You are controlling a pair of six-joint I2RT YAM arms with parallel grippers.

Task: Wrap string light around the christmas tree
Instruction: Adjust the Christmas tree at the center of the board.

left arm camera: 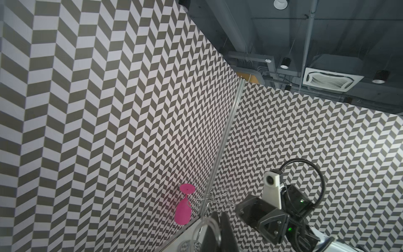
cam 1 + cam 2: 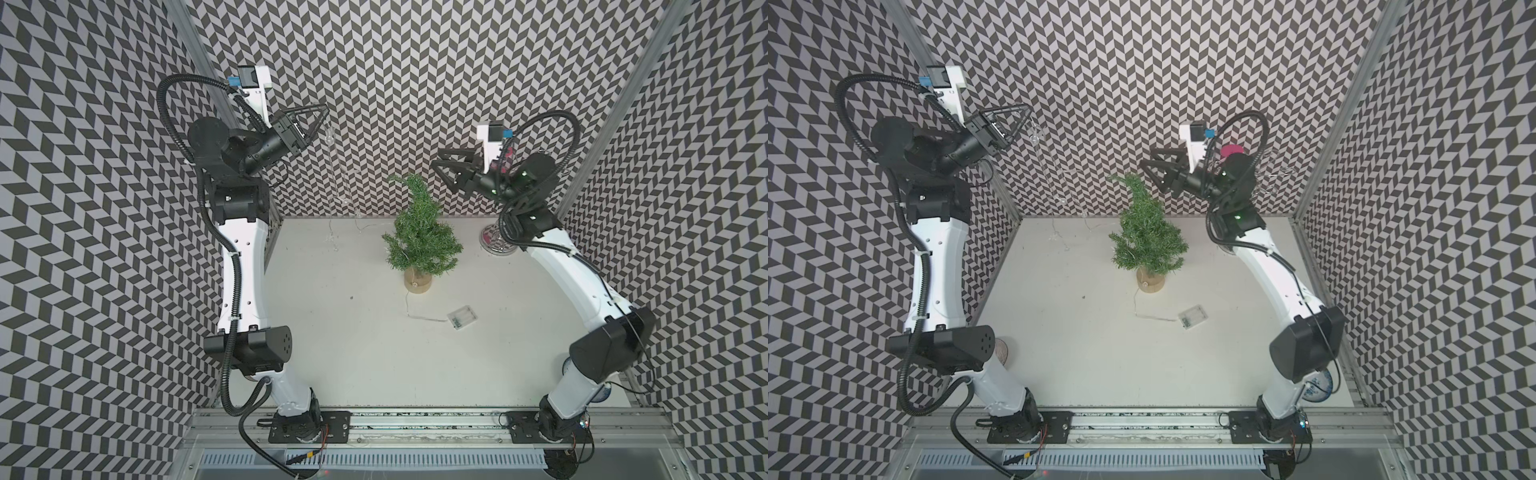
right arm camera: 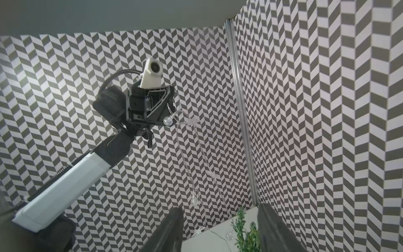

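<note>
Wrapping looks barely begun. The string light runs from its battery box on the desk to the base of the tree, and most of it hangs loose. The raised left end effector pinches the strand. The right end effector hovers beside the treetop, jaws apart and empty.

Off-white table, boxed in by black-and-white chevron walls. 2 aluminium corner posts.
Chrome wire rack at far right table corner; round base on tabletop near back wall, partly hidden.
1 pink stemmed glass on rack arm.
Small dark speck on bare tabletop.
Blue-and-white plate at near right table edge, mostly hidden.
Slotted metal rail along near edge.
Left wrist view: grey ceiling, square air vent, hanging lamps.
</note>
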